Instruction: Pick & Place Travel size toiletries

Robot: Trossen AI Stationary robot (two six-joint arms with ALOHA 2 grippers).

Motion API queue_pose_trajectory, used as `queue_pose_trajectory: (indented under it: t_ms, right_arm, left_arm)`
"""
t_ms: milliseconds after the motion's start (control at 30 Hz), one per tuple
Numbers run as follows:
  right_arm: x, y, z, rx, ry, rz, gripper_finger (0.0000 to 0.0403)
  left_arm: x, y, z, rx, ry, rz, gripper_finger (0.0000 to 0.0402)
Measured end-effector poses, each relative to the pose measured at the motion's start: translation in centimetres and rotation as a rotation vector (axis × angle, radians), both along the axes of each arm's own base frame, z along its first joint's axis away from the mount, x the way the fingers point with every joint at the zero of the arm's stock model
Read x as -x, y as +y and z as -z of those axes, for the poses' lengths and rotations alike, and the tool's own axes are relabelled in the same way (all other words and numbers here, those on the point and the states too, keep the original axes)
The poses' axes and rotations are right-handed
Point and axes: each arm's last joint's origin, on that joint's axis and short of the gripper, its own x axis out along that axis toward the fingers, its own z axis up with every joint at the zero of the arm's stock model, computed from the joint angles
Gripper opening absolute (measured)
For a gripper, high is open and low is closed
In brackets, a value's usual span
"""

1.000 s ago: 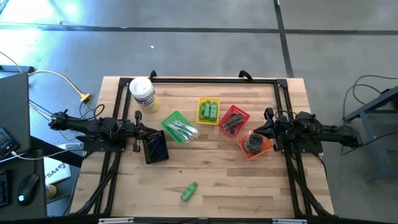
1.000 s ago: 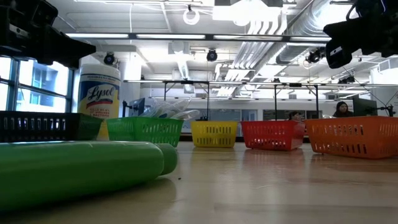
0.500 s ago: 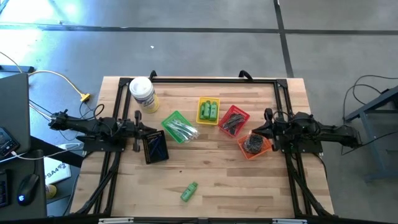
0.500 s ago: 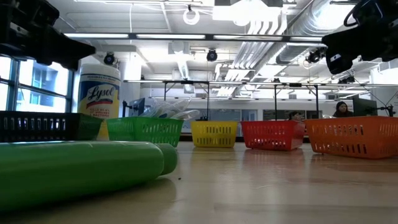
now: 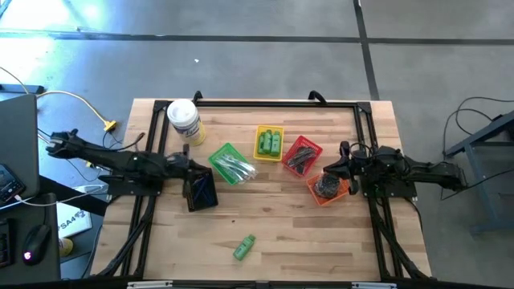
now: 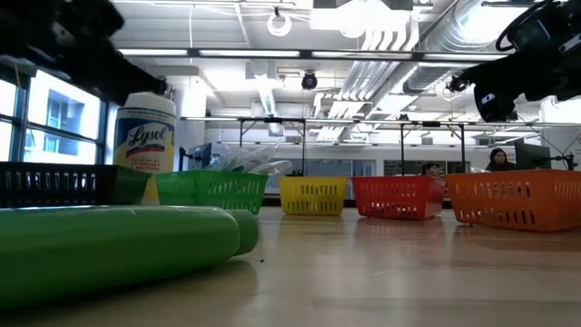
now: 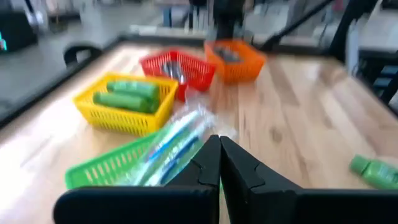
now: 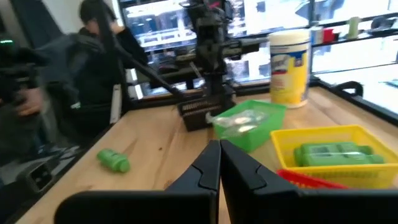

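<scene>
baskets [image 5: 279, 143]: five (mesh) | loose green bottle [image 5: 244, 247]: one | jar [image 5: 184, 121]: one

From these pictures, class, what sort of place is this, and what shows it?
Probably a robotics lab or workshop: a wooden table fitted with two robot arms, a bare concrete floor, and exposed ceiling ducts over rows of workstations.

A white-lidded wipes jar [image 5: 185, 120] stands near five mesh baskets; perhaps a person [image 8: 93, 68] sits beyond.
</scene>
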Motion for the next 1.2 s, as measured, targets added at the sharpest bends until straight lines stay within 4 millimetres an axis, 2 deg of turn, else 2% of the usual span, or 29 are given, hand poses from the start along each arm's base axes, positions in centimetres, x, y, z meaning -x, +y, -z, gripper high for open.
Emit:
queue_pose_trajectory:
  t_ms: [267, 400, 533, 667, 833, 1000, 1200]
  right_arm:
    - [-0.1, -0.1, 0.2, 0.002, -0.008, 0.047, 0.0002]
    - [-0.1, -0.1, 0.2, 0.003, -0.007, 0.046, 0.0002]
    - [-0.1, -0.1, 0.2, 0.027, -0.009, 0.021, 0.0002]
    - [-0.1, 0.0, 0.2, 0.050, -0.008, -0.018, 0.0002]
    - [-0.1, 0.1, 0.2, 0.052, -0.007, -0.042, 0.0002]
    - [-0.1, 0.1, 0.3, 0.049, -0.004, -0.042, 0.0002]
    - [-0.1, 0.1, 0.3, 0.049, -0.001, -0.043, 0.0002]
  left_arm:
    - [-7.1, -1.9, -1.9, 0.015, 0.331, -0.016, 0.0000]
    - [-10.5, -4.2, -2.9, 0.004, 0.430, 0.057, 0.0000]
    - [-13.1, -7.3, -5.0, 0.008, 0.408, 0.161, 0.0000]
    - [-14.4, -9.7, -6.5, 0.063, 0.378, 0.187, 0.0004]
    - [-14.9, -11.3, -7.9, 0.185, 0.375, 0.142, 0.0032]
    - [-15.4, -12.2, -7.3, 0.288, 0.406, 0.095, 0.0080]
    - [-16.6, -14.1, -5.1, 0.352, 0.427, 0.116, 0.0143]
